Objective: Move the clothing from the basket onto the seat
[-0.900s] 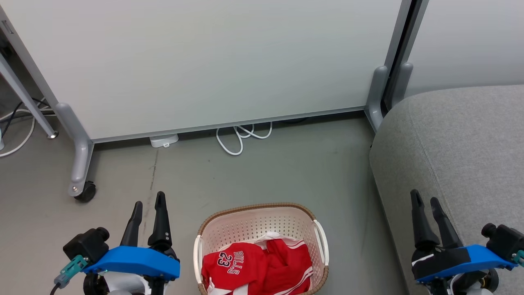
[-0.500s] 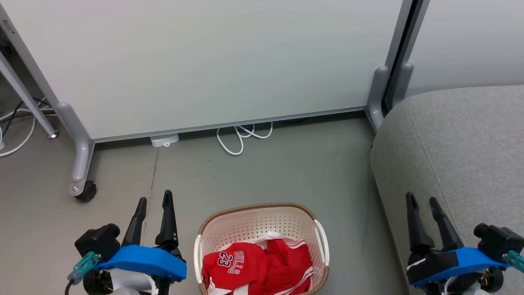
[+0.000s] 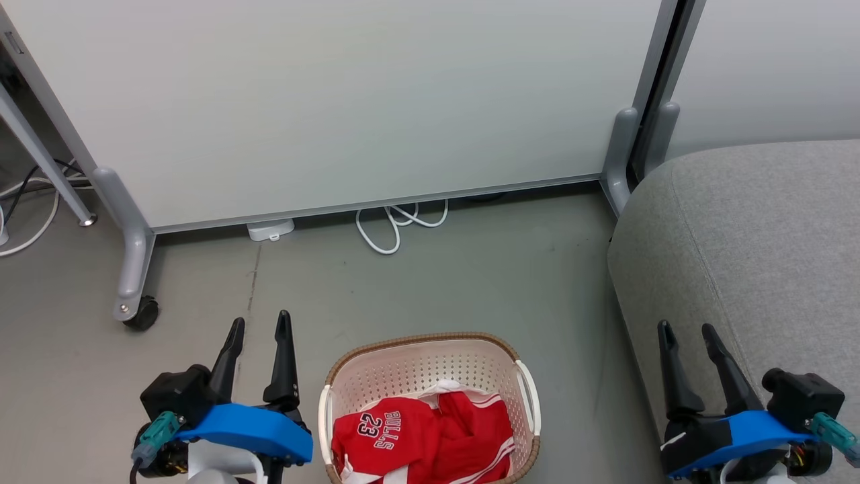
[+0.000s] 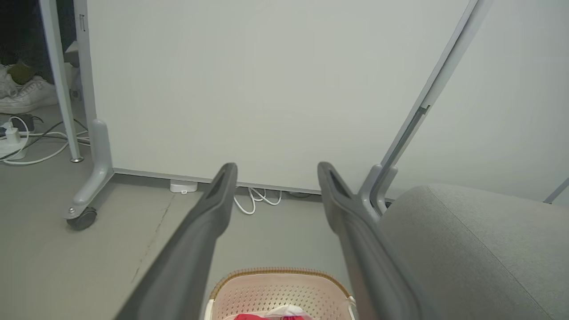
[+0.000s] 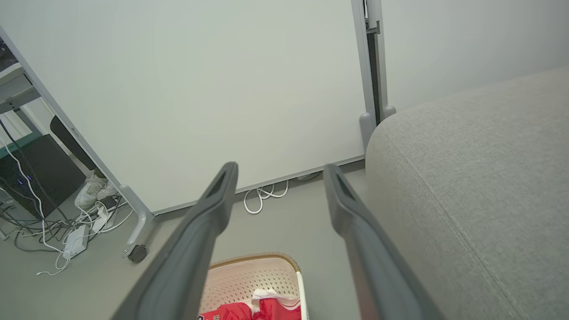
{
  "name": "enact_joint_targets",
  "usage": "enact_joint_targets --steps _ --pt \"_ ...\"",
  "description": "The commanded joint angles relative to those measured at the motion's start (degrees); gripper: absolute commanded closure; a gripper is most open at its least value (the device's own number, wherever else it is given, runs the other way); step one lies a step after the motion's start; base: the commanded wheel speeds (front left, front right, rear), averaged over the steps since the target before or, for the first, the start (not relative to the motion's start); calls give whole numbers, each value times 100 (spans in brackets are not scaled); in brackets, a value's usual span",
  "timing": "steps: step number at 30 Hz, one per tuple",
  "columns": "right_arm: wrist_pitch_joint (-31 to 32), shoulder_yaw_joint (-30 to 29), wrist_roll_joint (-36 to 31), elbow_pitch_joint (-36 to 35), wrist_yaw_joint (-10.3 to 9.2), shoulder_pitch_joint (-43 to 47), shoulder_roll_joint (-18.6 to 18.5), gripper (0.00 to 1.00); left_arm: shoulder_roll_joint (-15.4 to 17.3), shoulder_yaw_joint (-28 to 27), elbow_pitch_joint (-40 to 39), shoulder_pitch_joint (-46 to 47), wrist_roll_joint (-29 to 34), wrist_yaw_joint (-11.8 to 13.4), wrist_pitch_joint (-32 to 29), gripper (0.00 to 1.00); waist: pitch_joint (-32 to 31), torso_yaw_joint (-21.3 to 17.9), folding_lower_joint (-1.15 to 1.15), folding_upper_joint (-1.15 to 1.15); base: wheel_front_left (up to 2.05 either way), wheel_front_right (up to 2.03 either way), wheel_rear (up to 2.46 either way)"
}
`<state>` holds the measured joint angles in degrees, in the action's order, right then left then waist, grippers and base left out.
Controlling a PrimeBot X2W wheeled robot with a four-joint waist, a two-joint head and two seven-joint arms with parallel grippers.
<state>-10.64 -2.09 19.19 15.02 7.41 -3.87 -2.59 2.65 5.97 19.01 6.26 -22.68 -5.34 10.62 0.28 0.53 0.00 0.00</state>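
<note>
The cream basket (image 3: 416,359) with a brown rim stands on the floor at the bottom centre of the head view. Red clothing (image 3: 423,437) with white "BULLS 23" lettering lies crumpled inside it. The grey seat (image 3: 759,235) fills the right side. My left gripper (image 3: 260,324) hovers open just left of the basket, nothing between its fingers. Over the seat's front edge, right of the basket, my right gripper (image 3: 685,327) is open and empty too. The left wrist view catches the basket (image 4: 275,289) and seat (image 4: 480,240); the right wrist view catches the basket (image 5: 253,278), clothing (image 5: 266,309) and seat (image 5: 480,178).
A white partition panel (image 3: 336,101) on grey wheeled feet (image 3: 138,306) stands behind the basket. A coiled white cable (image 3: 396,225) lies at its base, more cables (image 3: 27,208) at far left. Bare grey floor (image 3: 437,289) lies between basket and panel.
Both grippers have drifted inward toward the basket in the head view. The basket and clothing have stayed put.
</note>
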Motion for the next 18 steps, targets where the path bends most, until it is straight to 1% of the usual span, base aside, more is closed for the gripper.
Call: enact_joint_targets --steps 1,10,18 --pt "-50 2 -172 -2 10 34 -38 0 30 13 -5 121 143 14 51 0 -1 2 0 0 0 0 0" --pt "-159 -14 -611 107 11 0 -40 0 29 40 102 140 467 -10 166 0 2 -7 0 0 0 0 0" --pt "-258 -27 -997 176 11 -16 -40 0 30 86 154 150 739 27 257 0 0 -5 0 0 0 0 0"
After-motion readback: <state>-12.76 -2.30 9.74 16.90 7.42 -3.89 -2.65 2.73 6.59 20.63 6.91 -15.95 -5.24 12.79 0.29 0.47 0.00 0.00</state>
